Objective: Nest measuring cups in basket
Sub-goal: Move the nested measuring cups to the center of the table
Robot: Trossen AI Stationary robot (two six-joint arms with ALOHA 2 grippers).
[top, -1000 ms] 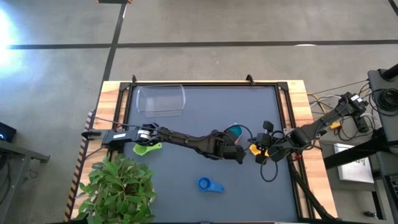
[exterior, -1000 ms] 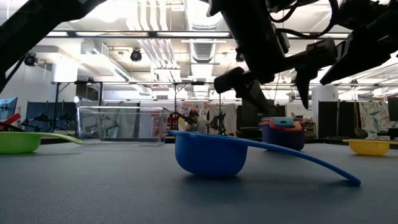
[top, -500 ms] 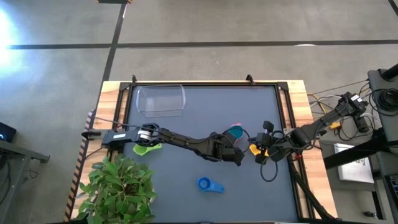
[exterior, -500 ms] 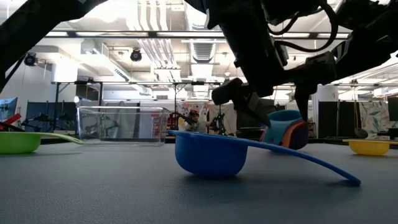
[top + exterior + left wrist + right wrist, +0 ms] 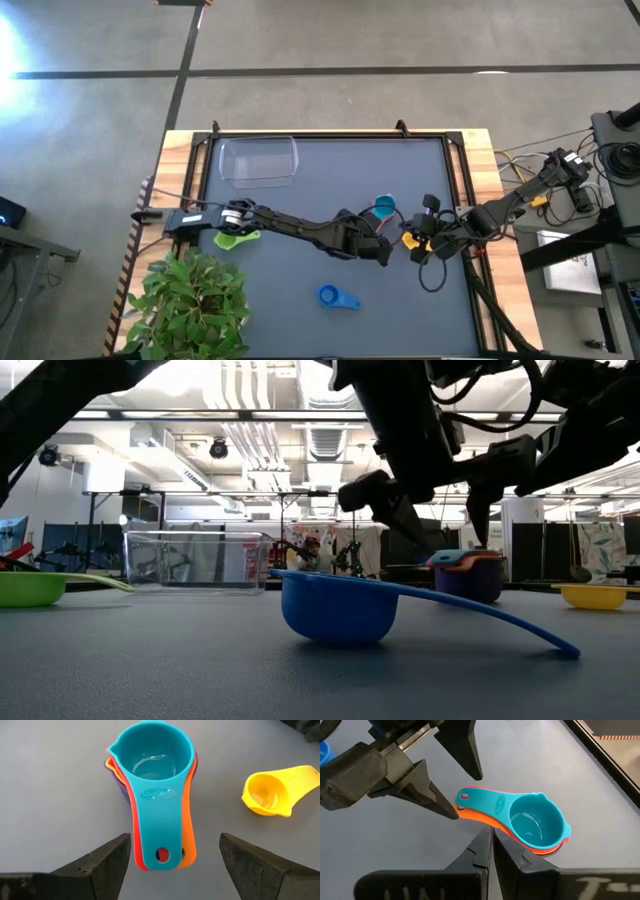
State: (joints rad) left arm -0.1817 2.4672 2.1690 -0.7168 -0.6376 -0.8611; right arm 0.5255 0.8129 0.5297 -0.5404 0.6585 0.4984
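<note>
A nested stack of measuring cups [image 5: 152,760], teal on top of red, orange and purple, sits level on the dark mat [image 5: 300,190] right of centre. My left gripper [image 5: 175,840] is open, with one finger on each side of the stack's handle ends. My right gripper [image 5: 490,850] is shut on nothing and hangs just right of the stack, over a yellow cup [image 5: 410,240]. A blue cup [image 5: 335,297] lies near the front edge and a green cup [image 5: 237,240] at the left. The clear basket [image 5: 260,160] stands at the far left with nothing in it. My left gripper has one fingertip [image 5: 451,808] right at the free end of the orange handle [image 5: 466,813]. I cannot tell whether it touches. The other finger stands clear of the handles.
A potted plant [image 5: 195,300] fills the near left corner beside the green cup. Wooden table edges [image 5: 480,150] frame the mat. Cables trail from the right arm near the right edge. Bare mat lies between the stack and the basket.
The stack of cups tipped up on one side half a second ago and has settled back level, turned a little and shifted slightly toward the far right. My left gripper stayed open beside the handles.
</note>
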